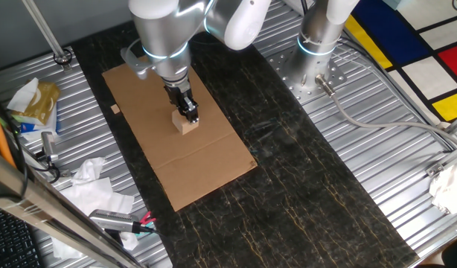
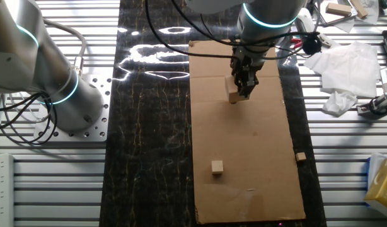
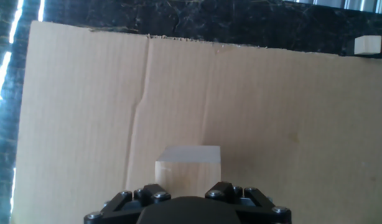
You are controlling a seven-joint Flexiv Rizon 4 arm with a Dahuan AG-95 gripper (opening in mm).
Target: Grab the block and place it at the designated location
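Above the flat brown cardboard sheet, your black two-finger gripper pinches the pale tan wooden cube; releasing off-target risks misplacement, since no dot is visible.

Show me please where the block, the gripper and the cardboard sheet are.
block (image 1: 187, 125): one fixed view, front face.
gripper (image 1: 188, 114): one fixed view, between the fingertips.
cardboard sheet (image 2: 256, 157): the other fixed view, bare middle part.

Silver-white arm, cyan-ringed joints
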